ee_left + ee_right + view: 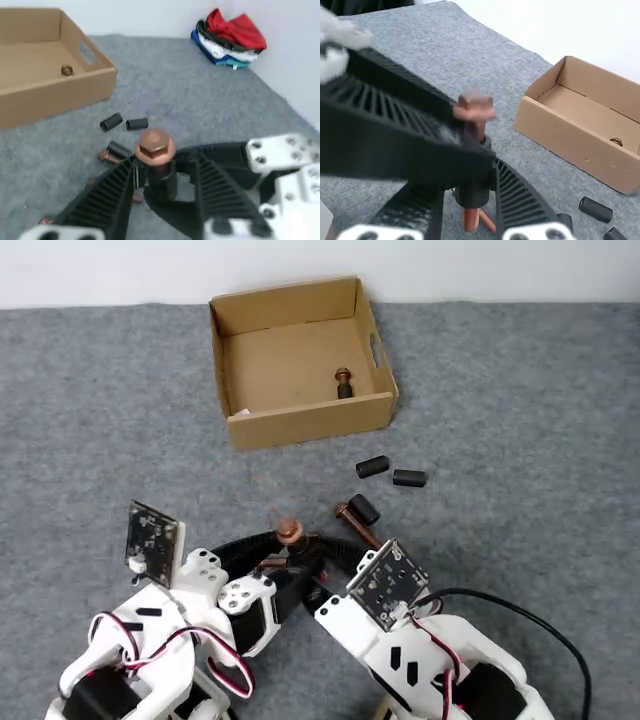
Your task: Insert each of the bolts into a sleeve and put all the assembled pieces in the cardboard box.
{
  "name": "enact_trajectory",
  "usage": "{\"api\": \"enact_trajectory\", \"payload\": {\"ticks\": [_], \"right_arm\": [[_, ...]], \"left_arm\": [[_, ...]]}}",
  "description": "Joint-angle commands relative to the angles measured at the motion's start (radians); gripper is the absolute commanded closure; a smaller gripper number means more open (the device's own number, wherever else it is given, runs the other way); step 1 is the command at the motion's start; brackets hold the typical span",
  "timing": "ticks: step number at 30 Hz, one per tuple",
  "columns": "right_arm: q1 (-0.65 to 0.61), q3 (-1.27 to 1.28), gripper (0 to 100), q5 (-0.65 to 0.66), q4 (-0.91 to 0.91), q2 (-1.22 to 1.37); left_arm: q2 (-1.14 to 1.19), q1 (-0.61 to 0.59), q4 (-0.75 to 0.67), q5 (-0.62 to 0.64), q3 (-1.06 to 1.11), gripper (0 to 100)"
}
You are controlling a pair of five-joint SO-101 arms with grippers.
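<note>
Grey carpet (520,390) beneath, left jaws open around the bolt (155,145) while right jaws clamp its sleeve (472,192).

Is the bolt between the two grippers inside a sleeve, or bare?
Inside: the bolt passes through the black sleeve; head above, thread below.

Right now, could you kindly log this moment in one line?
bolt in sleeve, between left gripper and right gripper | cardboard box: one assembled piece | carpet: three loose sleeves
</note>
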Motion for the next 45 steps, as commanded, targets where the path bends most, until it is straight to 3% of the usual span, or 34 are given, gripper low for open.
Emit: {"api": "enact_trajectory", "payload": {"ticks": [1,6,12,23,26,32,37,45], "right_arm": [[-0.002,-0.008,99.1,0.009,-0.019,-0.008],[0.002,-0.006,99.1,0.006,-0.019,-0.007],[0.111,-0.006,99.1,0.003,-0.019,-0.008],[0.145,-0.006,99.1,0.002,-0.025,-0.008],[0.163,-0.009,99.1,-0.023,-0.027,-0.007],[0.367,-0.025,99.1,-0.199,-0.027,0.024],[0.427,-0.192,99.1,-0.279,-0.027,0.242],[0.479,-0.637,99.1,-0.367,-0.027,0.823]], "left_arm": [[0.008,-0.003,0.009,-0.034,-0.059,81],[0.008,-0.020,0.011,-0.072,-0.134,82],[-0.002,-0.181,0.005,-0.163,-0.133,92],[-0.002,-0.186,0.003,-0.158,-0.130,98],[-0.002,-0.269,0.002,-0.158,-0.101,100],[-0.002,-0.483,0.002,-0.167,0.093,100],[-0.003,-0.600,-0.083,-0.204,0.294,100],[-0.003,-0.626,-0.356,-0.417,0.553,100]]}}
